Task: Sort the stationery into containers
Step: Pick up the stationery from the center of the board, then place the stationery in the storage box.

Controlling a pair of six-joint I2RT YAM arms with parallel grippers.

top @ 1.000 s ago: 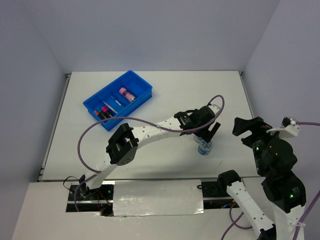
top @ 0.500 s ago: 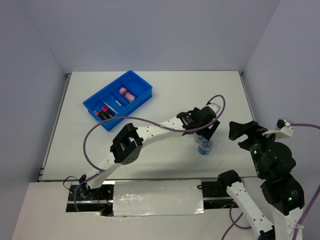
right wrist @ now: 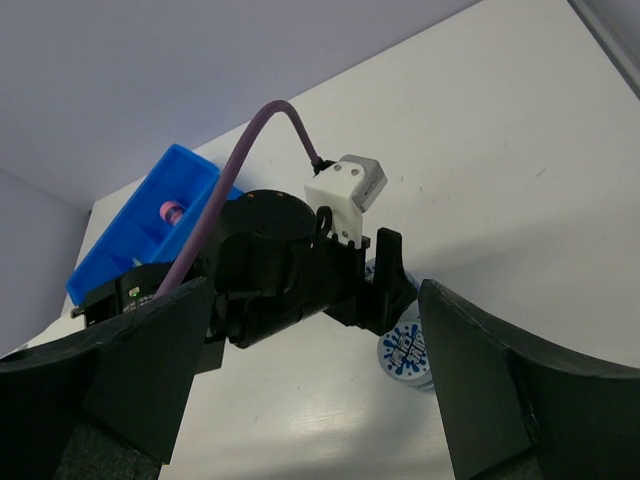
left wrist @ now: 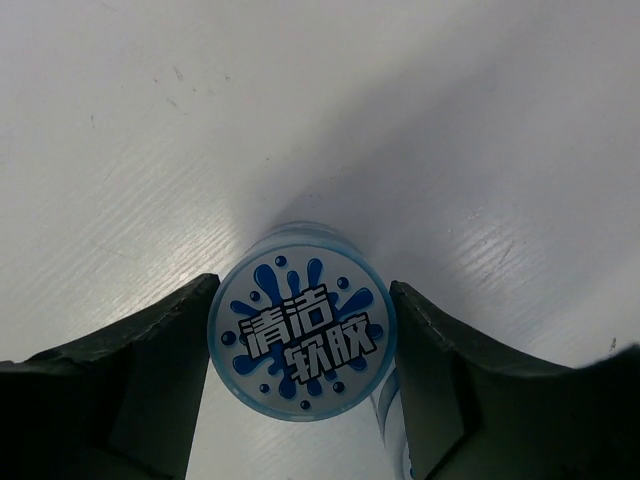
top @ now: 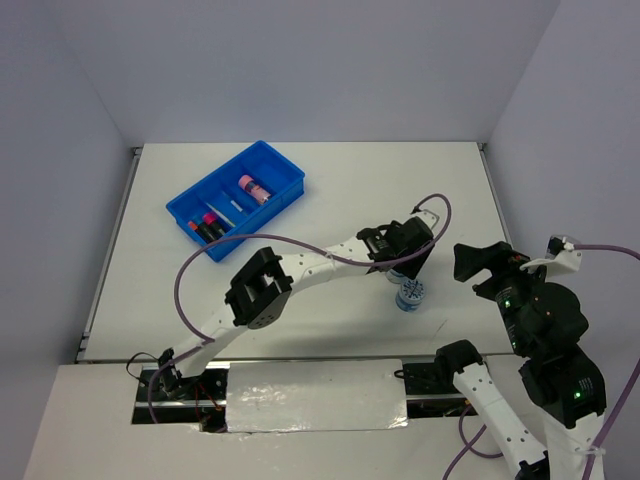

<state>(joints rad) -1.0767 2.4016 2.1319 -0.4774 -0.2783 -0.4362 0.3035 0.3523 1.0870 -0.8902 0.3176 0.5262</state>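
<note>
1. Left wrist view: left gripper (left wrist: pixel 303 288), both fingers (left wrist: pixel 140 380) run off the bottom edge. They flank the disc (left wrist: pixel 303 345); cannot tell if they press its rim or merely stand beside it.
2. Second disc (left wrist: pixel 393 445): only a sliver shows, behind the first and the right-hand finger.
3. Right wrist view: right gripper (right wrist: pixel 315 290), finger bases cut by the frame. Tray (right wrist: pixel 185 170) partly hidden behind the left gripper's body.
4. Top view: items (top: pixel 212 224) in the tray too small to name.

Colours, L wrist cam – I see a blue/white disc
Disc (left wrist: pixel 303 335) btwn left gripper (left wrist: pixel 303 288)'s dk-grey fingers (left wrist: pixel 150 370): white top, blue splash pattern, white lettering w/ dark outline. Table (left wrist: pixel 450 120) below white; tray (top: pixel 282 162), well apart, bright blue.
</note>
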